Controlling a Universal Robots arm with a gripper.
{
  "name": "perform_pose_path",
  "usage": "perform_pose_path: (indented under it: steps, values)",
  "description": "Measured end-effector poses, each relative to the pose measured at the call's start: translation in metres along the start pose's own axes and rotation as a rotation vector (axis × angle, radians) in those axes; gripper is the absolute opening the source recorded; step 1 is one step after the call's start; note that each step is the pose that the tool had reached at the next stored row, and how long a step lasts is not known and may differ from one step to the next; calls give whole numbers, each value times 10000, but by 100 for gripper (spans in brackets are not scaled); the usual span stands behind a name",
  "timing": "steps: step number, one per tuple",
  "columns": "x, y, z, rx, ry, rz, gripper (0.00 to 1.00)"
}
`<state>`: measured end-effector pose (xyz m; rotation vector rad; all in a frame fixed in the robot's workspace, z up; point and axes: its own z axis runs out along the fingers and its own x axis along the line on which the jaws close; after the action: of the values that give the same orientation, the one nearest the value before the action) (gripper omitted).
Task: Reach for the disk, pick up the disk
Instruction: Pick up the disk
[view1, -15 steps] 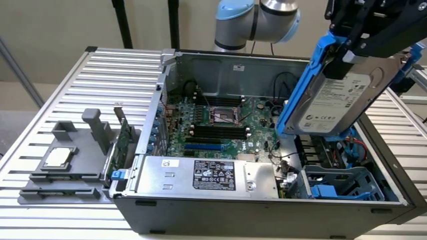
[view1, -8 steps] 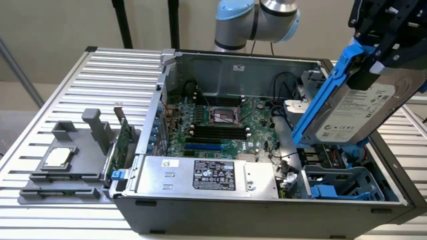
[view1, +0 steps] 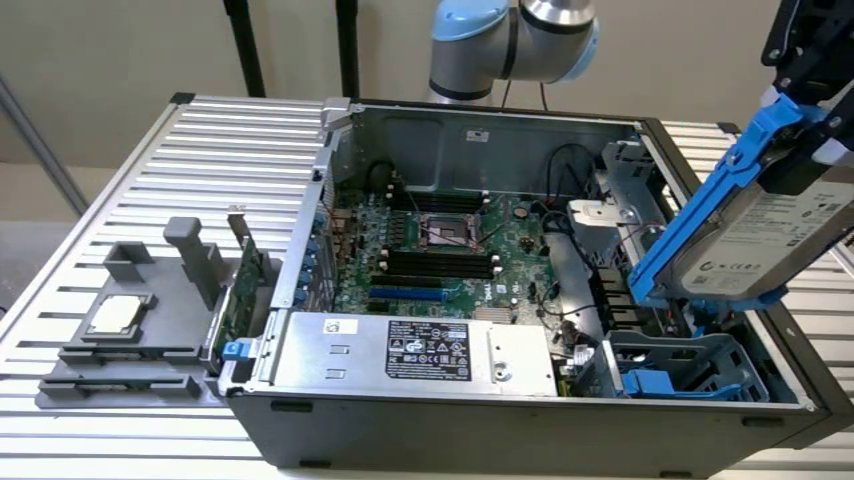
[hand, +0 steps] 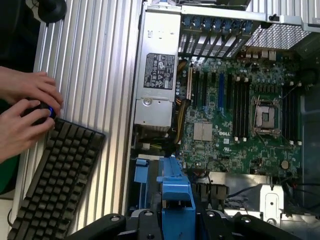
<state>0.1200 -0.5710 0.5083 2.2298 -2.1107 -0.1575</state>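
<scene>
Ribbed aluminium slats are making up the table (view1: 120, 180) I am working over, with a pale wall sitting behind it. Going from the exterior view's left, I am seeing a grey plastic stand (view1: 134, 320) carrying a small square chip (view1: 118, 312), then the open computer case (view1: 534, 420) lying on its side, its green motherboard (view1: 454, 250) showing and the silver power supply (view1: 414, 352) sitting along the near edge. At the exterior view's right, my gripper (hand: 175, 220) is clamping the disk (view1: 761, 225), holding it tilted in the air above the blue drive bay (view1: 687, 370). From the wrist, I am seeing a person's hands (hand: 25, 115) resting by a black keyboard (hand: 55, 180).
</scene>
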Motion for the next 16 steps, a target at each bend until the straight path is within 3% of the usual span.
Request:
perform_pose_path:
  steps: [6,12,14,16]
  values:
    - [44,-43,22,116,-200,102,33]
    - [47,-52,113,177,-277,777,33]
    - [47,-50,143,239,-286,854,33]
    - [47,-42,166,344,-281,893,33]
